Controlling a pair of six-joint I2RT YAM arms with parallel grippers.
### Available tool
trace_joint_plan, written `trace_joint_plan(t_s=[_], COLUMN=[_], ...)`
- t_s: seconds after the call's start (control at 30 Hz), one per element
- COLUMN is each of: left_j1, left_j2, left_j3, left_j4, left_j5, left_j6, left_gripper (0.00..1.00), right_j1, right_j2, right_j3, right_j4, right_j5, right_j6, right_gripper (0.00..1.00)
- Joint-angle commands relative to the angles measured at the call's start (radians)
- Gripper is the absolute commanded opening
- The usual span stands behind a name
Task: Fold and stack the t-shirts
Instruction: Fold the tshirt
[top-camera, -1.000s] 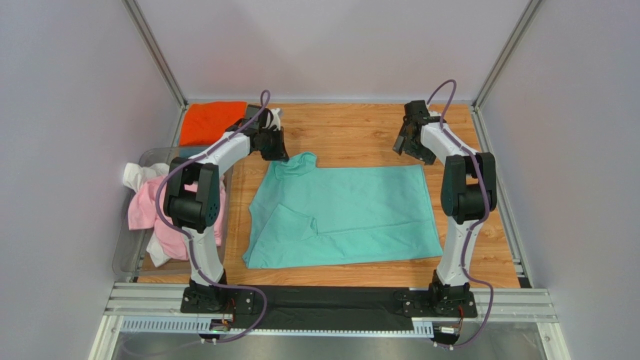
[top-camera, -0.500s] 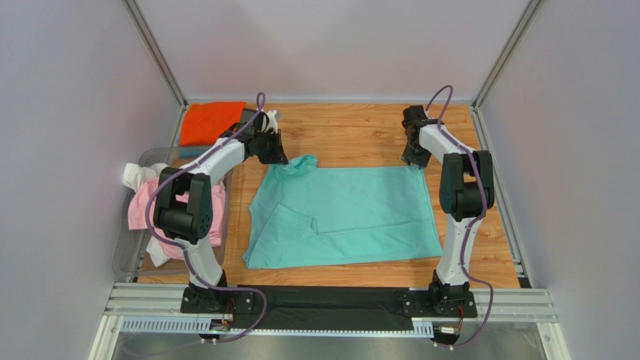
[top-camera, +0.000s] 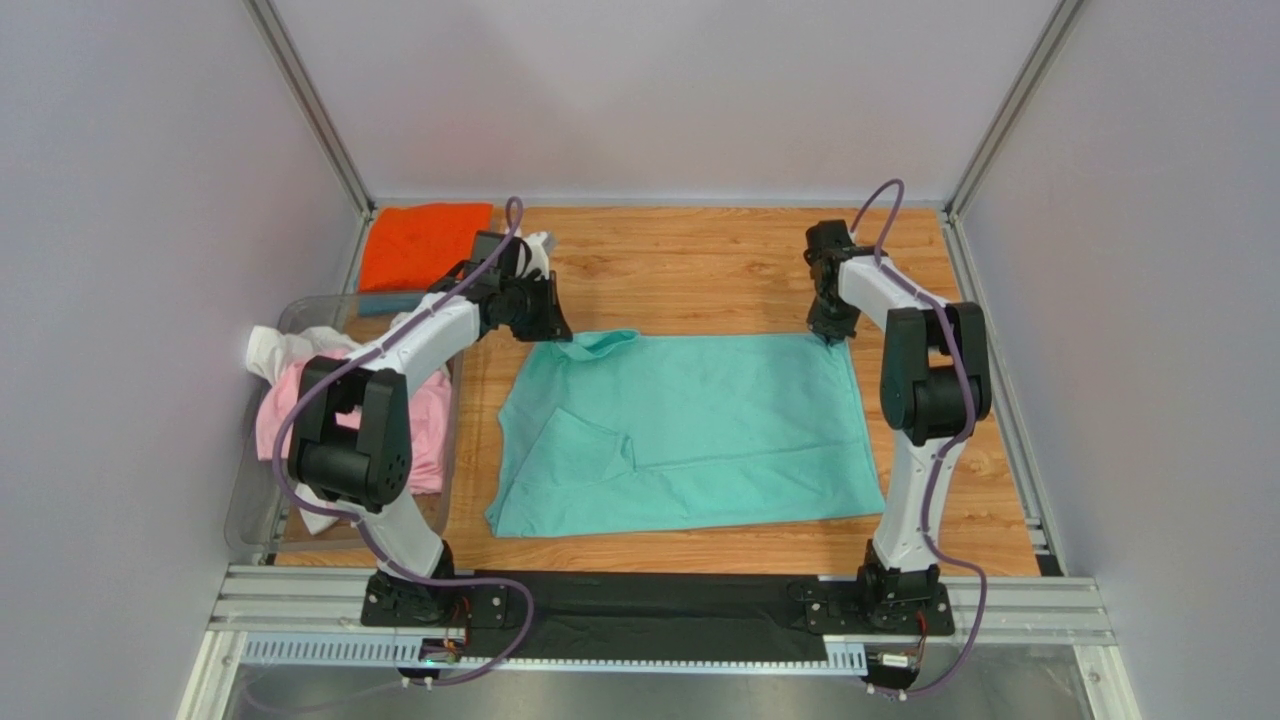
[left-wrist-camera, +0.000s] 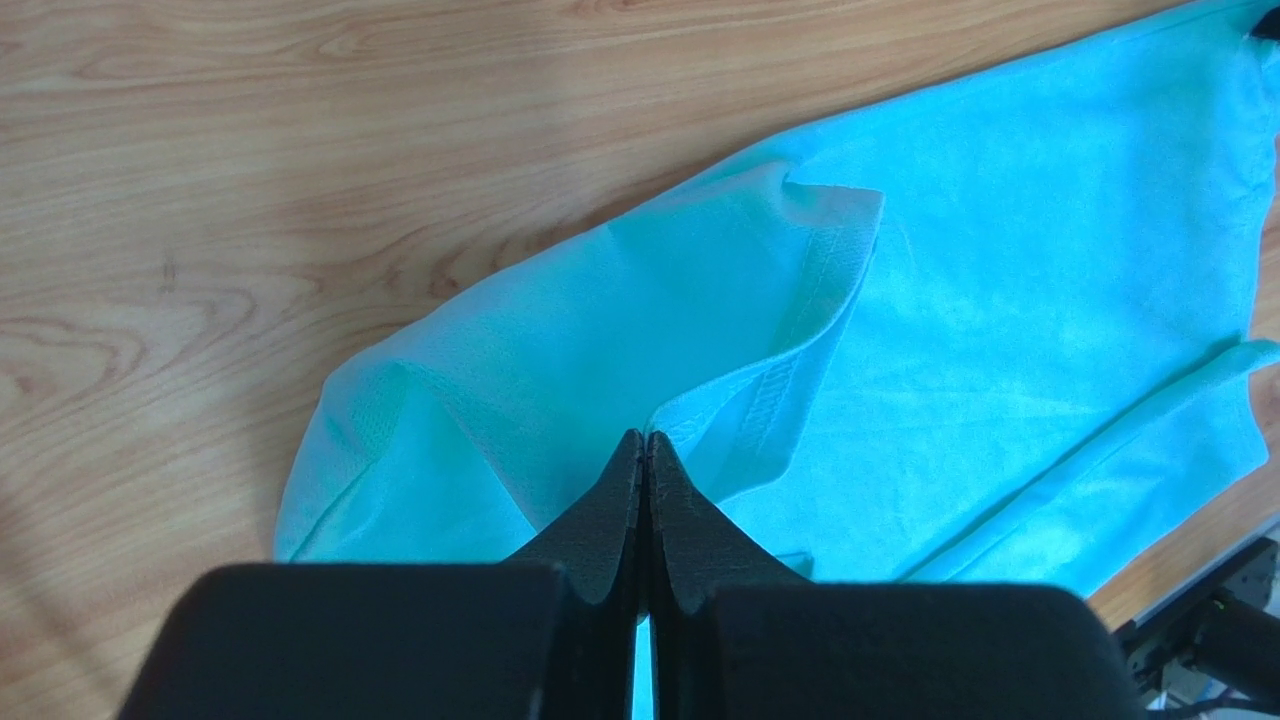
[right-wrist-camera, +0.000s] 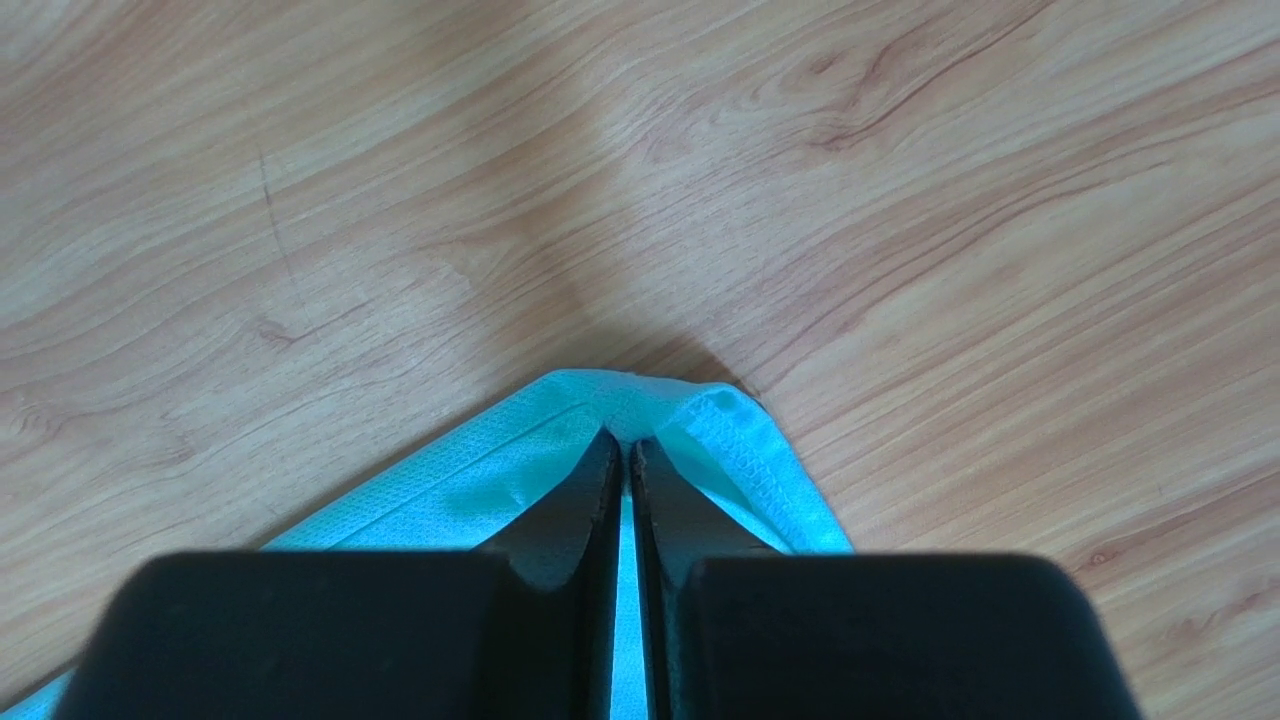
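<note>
the mint-green t-shirt lies spread on the wooden table between the arms. the left gripper is pinched on a fold at its far left end. the right gripper is squeezed on its far right corner.

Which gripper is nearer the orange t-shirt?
Left. The left gripper grips the mint-green t-shirt just right of the orange t-shirt; the right gripper holds the mint one's opposite corner.
</note>
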Motion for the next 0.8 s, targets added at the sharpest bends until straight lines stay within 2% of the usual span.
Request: trace_joint_plan(t_s=[0.0, 0.27, 0.77], left_j1=[-0.009, -0.018, -0.058], left_j2=[-0.082, -0.24, -0.568], left_j3=[-0.03, -0.148, -0.398], left_j4=[0.03, 0.033, -0.062], left_j5=[0.019, 0.018, -0.042], left_j6=[-0.014, -0.049, -0.098], left_gripper=[0.0, 0.0, 0.0], right_j1=[-0.003, -0.003, -0.003], right_j2=[-0.076, -0.223, -0.47], right_j3=[-0.017, -0.161, -0.376], right_j4=[0.031, 0.106, 0.088], right_j5=[0.002, -0.113, -0.17], right_j6=[-0.025, -0.091, -0.112], right_gripper=[0.06, 0.04, 0.03])
